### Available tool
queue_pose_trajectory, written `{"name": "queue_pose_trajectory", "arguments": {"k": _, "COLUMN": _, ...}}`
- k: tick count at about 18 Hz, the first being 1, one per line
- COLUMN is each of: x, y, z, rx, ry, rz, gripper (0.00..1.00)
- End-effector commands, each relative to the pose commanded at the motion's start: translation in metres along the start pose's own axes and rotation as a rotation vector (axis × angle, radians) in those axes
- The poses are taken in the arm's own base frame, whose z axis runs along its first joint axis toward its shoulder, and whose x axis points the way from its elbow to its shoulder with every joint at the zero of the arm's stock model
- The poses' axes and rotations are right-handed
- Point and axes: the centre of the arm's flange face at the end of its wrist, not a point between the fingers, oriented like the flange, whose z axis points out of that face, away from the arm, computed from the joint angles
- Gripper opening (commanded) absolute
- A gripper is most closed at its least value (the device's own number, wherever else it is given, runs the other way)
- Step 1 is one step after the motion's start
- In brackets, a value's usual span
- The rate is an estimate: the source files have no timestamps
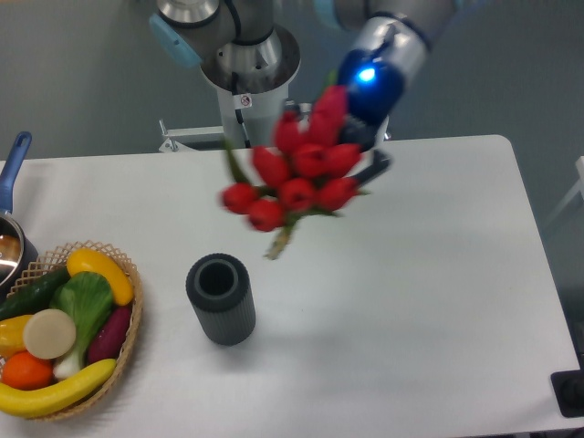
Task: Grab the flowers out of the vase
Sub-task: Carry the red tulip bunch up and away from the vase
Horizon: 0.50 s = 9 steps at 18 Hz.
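flowers [297, 182] held aloft, up and right of the vase [220, 298], basket [130, 338] on table's [429, 301] near left, pot [11, 246] beyond it

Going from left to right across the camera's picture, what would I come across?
Pot with a blue handle at the left edge → woven basket of fruit and vegetables → dark ribbed vase, now empty → bunch of red flowers held in the air → the robot's hand, blurred → bare white table.
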Motion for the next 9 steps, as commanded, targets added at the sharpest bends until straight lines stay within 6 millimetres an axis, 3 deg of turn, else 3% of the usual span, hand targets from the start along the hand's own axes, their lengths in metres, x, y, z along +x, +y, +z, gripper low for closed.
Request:
{"name": "queue_pose_trajectory", "arguments": {"k": 2, "x": -0.022, "y": 0.013, "z": -0.013, "rx": 0.004, "ry": -0.029, "rz": 0.028, "gripper": 0.41}}
{"name": "queue_pose_trajectory", "arguments": {"k": 5, "x": -0.041, "y": 0.025, "z": -0.018, "rx": 0.007, "ry": -0.038, "rz": 0.029, "gripper": 0.41}}
{"name": "queue_pose_trajectory", "arguments": {"k": 9, "x": -0.046, "y": 0.033, "z": -0.016, "rx": 0.004, "ry": -0.037, "rz": 0.045, "gripper": 0.41}}
